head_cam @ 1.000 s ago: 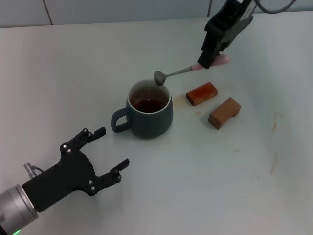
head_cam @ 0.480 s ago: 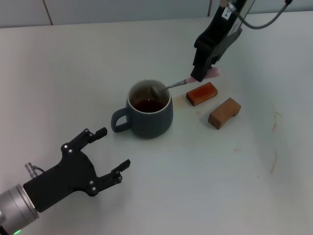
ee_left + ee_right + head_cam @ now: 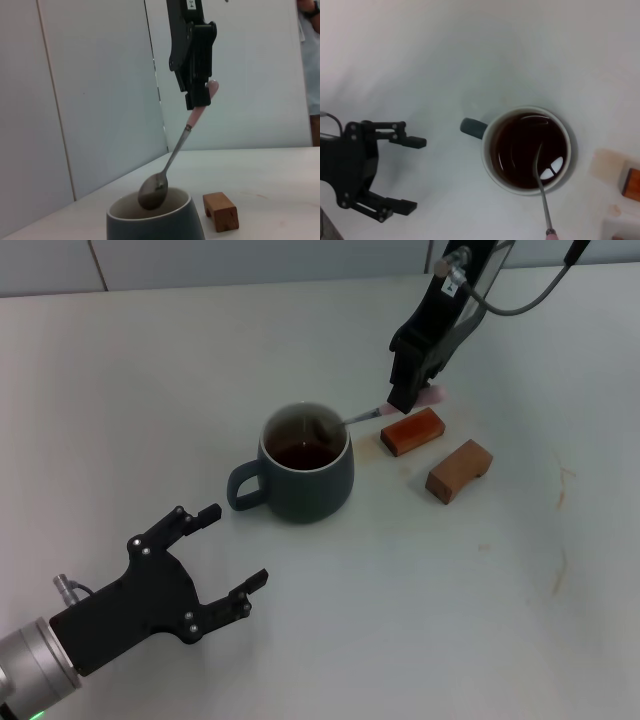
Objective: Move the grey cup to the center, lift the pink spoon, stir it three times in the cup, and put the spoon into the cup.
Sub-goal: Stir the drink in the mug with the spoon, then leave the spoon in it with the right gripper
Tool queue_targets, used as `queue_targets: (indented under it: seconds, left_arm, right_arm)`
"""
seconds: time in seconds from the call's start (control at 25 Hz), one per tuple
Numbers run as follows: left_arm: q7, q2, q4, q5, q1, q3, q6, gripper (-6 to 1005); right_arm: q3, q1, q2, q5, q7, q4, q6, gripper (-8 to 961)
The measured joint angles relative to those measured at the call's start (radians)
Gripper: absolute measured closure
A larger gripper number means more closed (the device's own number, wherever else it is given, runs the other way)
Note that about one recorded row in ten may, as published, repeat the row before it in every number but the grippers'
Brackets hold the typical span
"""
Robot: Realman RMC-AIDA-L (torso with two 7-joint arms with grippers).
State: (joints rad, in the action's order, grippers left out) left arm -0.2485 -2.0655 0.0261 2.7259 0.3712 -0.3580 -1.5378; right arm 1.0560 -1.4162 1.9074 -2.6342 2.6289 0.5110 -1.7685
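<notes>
The grey cup (image 3: 306, 462) stands near the middle of the surface (image 3: 420, 590), dark liquid inside, so the centring step looks done. The pink spoon (image 3: 372, 414) is lifted and slants down from beyond the cup, its metal bowl inside the rim, by my judgement just at the start of stirring; the three turns and the final drop into the cup remain. The right gripper (image 3: 412, 392) is clamped on the spoon's pink handle, above and beyond the cup. Two wooden blocks (image 3: 412, 430) lie beside the cup on the spoon's side. The left gripper (image 3: 232, 550) hovers spread and empty on the cup's near side, towards its handle.

The left wrist view shows the spoon's bowl level with the rim; the right wrist view, from above, shows it over the liquid.
</notes>
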Motion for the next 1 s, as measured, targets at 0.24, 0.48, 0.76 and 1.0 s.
queue_targets:
  seconds: [0.24, 0.48, 0.76, 1.0]
  left_arm:
    - [0.000, -0.001, 0.000, 0.000, 0.004, 0.001, 0.001, 147]
    - [0.001, -0.001, -0.001, 0.000, 0.005, 0.001, 0.002, 147]
    - [0.002, -0.002, -0.001, 0.000, 0.007, 0.001, 0.005, 147]
    - [0.006, -0.002, -0.005, 0.000, 0.008, 0.001, 0.006, 147]
  right_arm:
    - [0.000, -0.003, 0.012, -0.014, -0.011, -0.033, 0.035, 839]
    - [-0.001, -0.006, 0.015, -0.014, -0.013, -0.048, 0.049, 839]
    - [-0.015, -0.021, 0.030, -0.003, -0.037, -0.071, 0.054, 839]
    - [-0.013, -0.028, 0.034, -0.001, -0.040, -0.067, 0.072, 839]
